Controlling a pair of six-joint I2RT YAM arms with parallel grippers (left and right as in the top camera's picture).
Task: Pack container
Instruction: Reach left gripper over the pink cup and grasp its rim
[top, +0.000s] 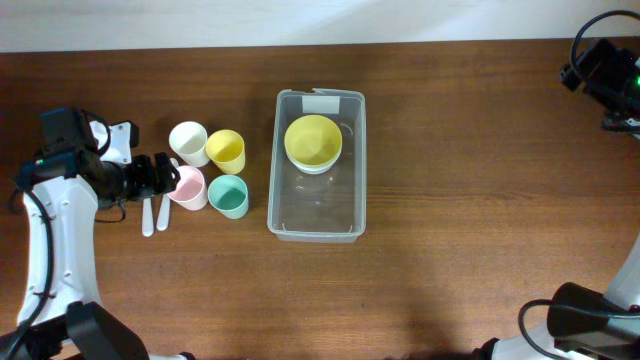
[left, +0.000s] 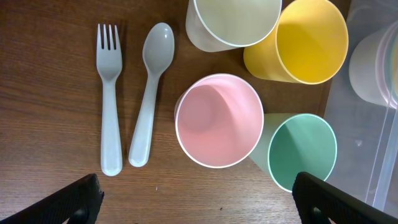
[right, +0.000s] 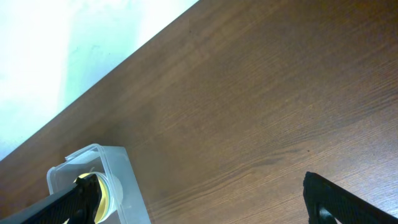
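Observation:
The clear container stands at the table's middle with a white label at its far end and stacked bowls, yellow on top, inside. Its corner shows in the right wrist view. Left of it stand a cream cup, a yellow cup, a pink cup and a green cup. A white fork and spoon lie left of the pink cup. My left gripper is open, just left of the pink cup. My right gripper is open and empty, raised at the far right.
The table's far edge meets a white wall. Bare wood lies between the container and the right arm. The fork and spoon lie under my left gripper's reach.

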